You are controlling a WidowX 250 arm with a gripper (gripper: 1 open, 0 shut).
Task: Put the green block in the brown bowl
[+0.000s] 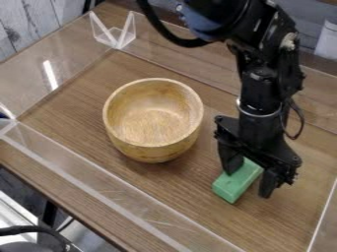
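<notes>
Far left there's just the clear acrylic wall [53, 157] fencing in the wooden table [79, 89], with a little clear triangular stand [116, 31] up at the back edge. Moving right, the brown bowl [154, 119] sits about mid-table, upright, nothing inside that I can see, only the grain. Right of that, well clear of the bowl's rim, the black arm [263, 69] comes down from the top with the gripper [250, 179] pointing straight at the table. Its fingers are spread wide and sit on either side of the green block [239, 182], which lies flat on the wood near the front right. Jaws look apart, not pinching it; I honestly can't tell whether either finger is touching the block's sides.
</notes>
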